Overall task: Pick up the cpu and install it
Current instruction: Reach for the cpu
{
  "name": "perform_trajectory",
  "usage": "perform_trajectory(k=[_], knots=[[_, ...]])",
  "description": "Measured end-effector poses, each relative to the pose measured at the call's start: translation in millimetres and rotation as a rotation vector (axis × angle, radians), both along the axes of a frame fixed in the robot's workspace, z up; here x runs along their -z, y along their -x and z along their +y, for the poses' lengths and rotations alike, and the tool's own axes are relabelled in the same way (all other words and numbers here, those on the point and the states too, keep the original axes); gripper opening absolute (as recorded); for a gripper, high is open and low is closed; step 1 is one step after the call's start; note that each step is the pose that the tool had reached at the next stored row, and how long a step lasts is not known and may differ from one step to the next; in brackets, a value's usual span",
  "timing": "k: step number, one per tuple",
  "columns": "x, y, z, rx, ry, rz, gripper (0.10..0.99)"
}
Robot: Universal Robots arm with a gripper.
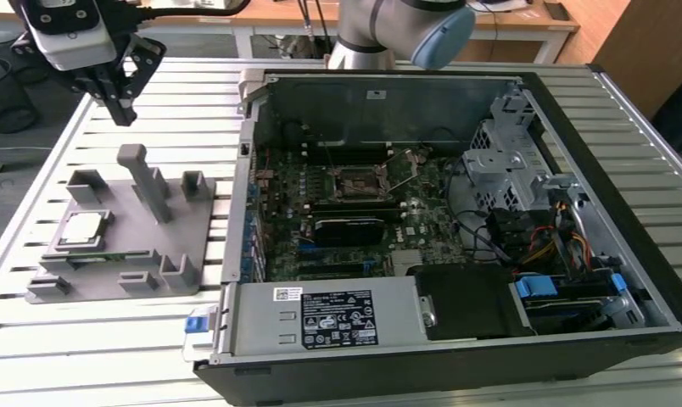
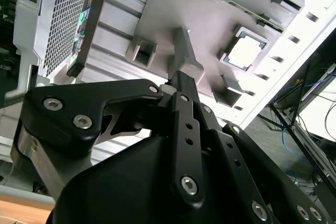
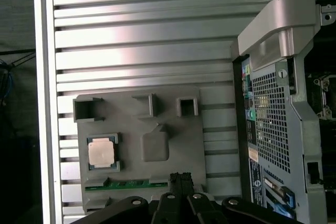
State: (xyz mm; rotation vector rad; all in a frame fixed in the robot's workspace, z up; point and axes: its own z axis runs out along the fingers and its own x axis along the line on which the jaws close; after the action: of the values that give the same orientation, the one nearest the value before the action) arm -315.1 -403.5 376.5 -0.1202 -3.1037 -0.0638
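The cpu is a small silver square chip lying flat in a recess of the grey fixture plate, on the exterior view's left. It also appears in both wrist views. My gripper hangs high above the table, over the fixture and well apart from the cpu. Its black fingers are pressed together with nothing between them. The motherboard socket lies inside the open computer case, its metal frame raised.
The open computer case takes up the middle and the exterior view's right of the slatted metal table. The fixture carries a tall post and several small blocks. A green memory stick lies in a slot along the fixture's edge.
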Motion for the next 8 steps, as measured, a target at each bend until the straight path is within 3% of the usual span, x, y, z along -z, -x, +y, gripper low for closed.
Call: perform_trajectory(k=[8], knots=[[2.3,11.9,0.0,0.0,0.0,0.0075,0.106]])
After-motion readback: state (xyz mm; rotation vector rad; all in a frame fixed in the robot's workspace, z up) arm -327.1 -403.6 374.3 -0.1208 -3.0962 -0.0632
